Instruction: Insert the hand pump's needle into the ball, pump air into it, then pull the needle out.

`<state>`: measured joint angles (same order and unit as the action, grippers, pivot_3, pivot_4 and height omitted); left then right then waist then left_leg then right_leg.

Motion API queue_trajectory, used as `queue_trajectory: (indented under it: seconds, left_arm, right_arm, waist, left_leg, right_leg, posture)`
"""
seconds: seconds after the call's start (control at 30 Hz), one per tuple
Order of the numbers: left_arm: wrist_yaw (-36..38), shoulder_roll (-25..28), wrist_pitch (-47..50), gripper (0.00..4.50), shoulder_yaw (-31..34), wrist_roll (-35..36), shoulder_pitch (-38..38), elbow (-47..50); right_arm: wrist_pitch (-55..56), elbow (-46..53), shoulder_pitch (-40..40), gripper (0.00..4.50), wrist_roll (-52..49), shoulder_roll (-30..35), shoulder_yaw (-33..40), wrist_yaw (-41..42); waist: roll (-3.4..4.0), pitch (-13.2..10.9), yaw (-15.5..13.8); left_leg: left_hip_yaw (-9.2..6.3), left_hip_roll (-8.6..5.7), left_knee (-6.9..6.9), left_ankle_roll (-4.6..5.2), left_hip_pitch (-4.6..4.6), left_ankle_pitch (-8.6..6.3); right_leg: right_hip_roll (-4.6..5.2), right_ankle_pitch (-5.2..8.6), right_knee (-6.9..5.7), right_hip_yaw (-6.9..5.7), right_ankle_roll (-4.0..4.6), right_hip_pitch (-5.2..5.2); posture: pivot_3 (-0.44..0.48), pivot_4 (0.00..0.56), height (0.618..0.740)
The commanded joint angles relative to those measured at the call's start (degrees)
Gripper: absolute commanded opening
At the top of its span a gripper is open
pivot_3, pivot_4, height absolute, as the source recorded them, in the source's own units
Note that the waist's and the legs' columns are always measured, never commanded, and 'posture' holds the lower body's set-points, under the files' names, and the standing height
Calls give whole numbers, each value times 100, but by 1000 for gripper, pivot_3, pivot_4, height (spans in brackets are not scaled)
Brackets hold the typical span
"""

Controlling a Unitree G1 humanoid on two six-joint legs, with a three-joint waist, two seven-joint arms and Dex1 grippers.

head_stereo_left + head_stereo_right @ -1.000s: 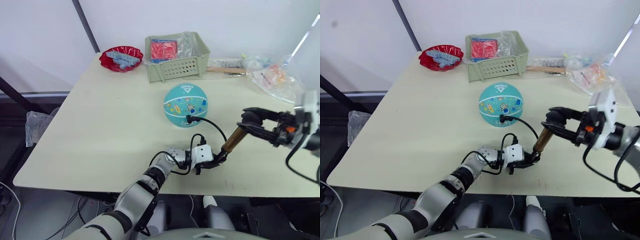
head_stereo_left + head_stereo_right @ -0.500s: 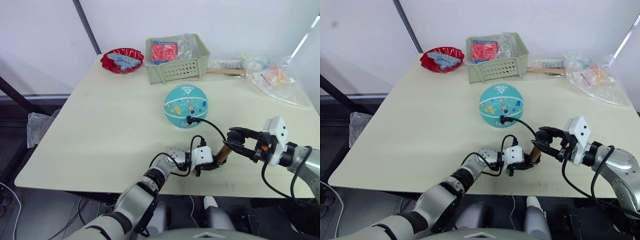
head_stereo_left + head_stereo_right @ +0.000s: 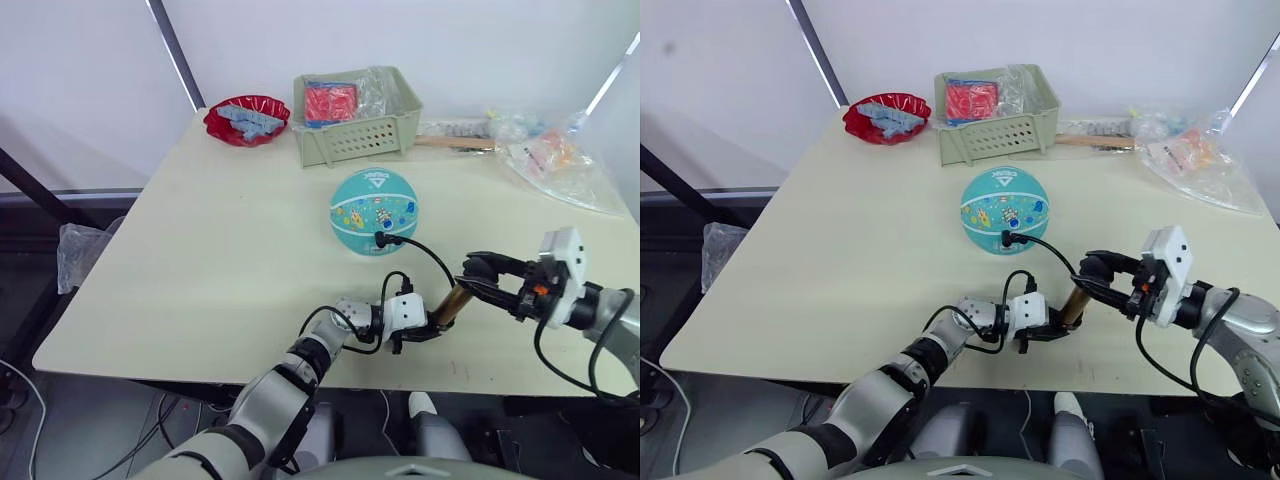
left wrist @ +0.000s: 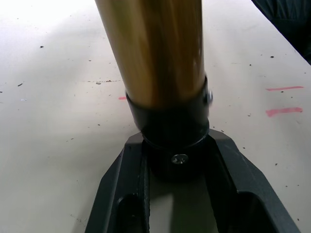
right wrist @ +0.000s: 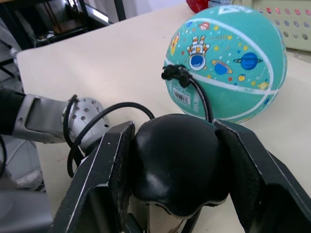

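Hand pump (image 3: 453,300) — one, gripped by both: left hand (image 3: 425,326) base, right hand (image 3: 478,275) handle; one ball (image 3: 373,210).

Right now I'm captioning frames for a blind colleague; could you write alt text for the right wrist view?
The right gripper is shut on the hand pump's black handle, one finger on each side. Beyond it on the table sits the teal ball, with the hose's black needle fitting plugged into it, and the left gripper's wrist lies alongside.

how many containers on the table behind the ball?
2. A green basket stands just behind the ball, with red packets in it. A red bowl sits to the basket's left near the table corner, holding blue pieces.
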<state>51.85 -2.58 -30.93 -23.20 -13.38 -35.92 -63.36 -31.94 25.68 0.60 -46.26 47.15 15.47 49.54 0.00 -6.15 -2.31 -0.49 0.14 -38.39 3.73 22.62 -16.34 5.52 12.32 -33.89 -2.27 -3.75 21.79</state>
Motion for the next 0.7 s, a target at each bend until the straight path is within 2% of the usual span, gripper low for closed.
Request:
queue_trajectory:
  seconds: [0.03, 0.37, 0.53, 0.7]
  left_arm:
    - [435, 109, 158, 1123, -610, -603, 423, -530]
    - [411, 94, 192, 1123, -595, -607, 378, -571]
    - [375, 112, 210, 1123, -579, -609, 366, -601]
    - [356, 111, 217, 1123, -576, -610, 374, -610]
  right_arm:
    - [-1, 61, 457, 2068, -457, 278, 1017, -50]
    - [-574, -168, 1316, 2068, -1355, 942, 1814, -207]
    - [-800, -268, 1670, 2068, -1702, 1051, 1996, -384]
    - [-939, 33, 1399, 2068, -1651, 906, 1787, -472]
  waist:
    - [-2, -4, -8]
    - [7, -17, -7]
    - [3, -23, -10]
    - [-1, -26, -9]
  left_leg:
    - [-1, -1, 0, 0, 1, 0]
    - [-4, -2, -2, 0, 9, 0]
    - [-4, -4, -3, 0, 12, 0]
    - [-2, -4, -4, 0, 13, 0]
  right_leg:
    - [0, 0, 0, -1, 0, 0]
    - [3, 0, 1, -7, -1, 3]
    - [7, 0, 1, -7, -1, 4]
    - [10, 0, 1, -5, -2, 5]
  posture:
    - [0, 150, 738]
    - [0, 150, 738]
    - [0, 150, 738]
    - [0, 150, 738]
